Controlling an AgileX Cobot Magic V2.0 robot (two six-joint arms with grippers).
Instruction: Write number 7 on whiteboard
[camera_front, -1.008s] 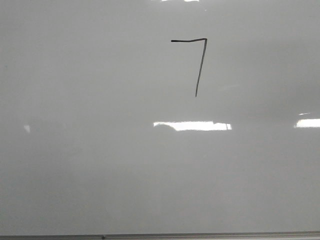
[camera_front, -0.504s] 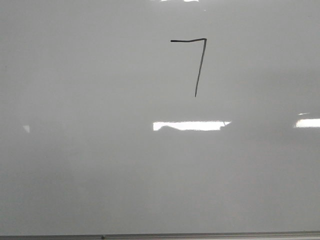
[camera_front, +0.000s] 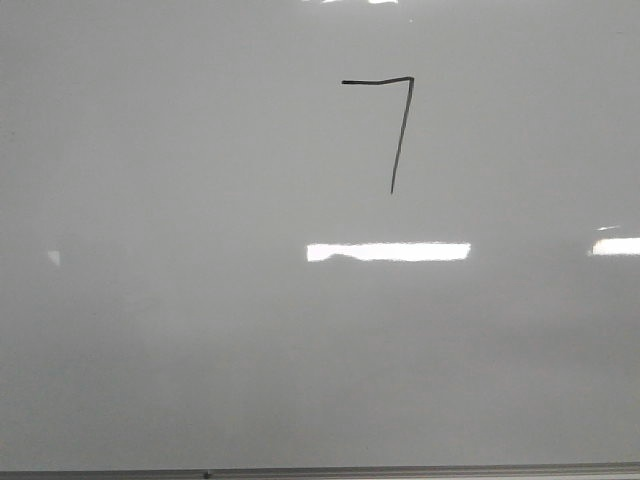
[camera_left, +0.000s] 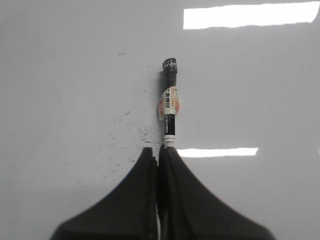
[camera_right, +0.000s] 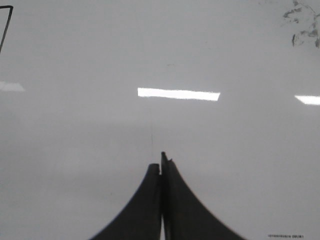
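The whiteboard (camera_front: 180, 300) fills the front view, its thin metal edge along the bottom. The number 7 (camera_front: 400, 130) stands on it in thin black marker, upper middle: a short top stroke and a longer slanted downstroke. Neither gripper shows in the front view. In the left wrist view my left gripper (camera_left: 159, 150) is shut with nothing in it, and a black-and-white marker (camera_left: 169, 105) is on the whiteboard beyond the fingertips. In the right wrist view my right gripper (camera_right: 161, 162) is shut with nothing in it, and a corner of the number 7 (camera_right: 5, 27) shows.
Bright glare patches (camera_front: 388, 251) lie across the board below the digit. Faint ink specks (camera_left: 120, 145) mark the board near the left fingers. Dark smudges (camera_right: 302, 25) sit in a corner of the right wrist view.
The digit is unchanged. The glare patch below it has shifted slightly and its right end has lengthened.
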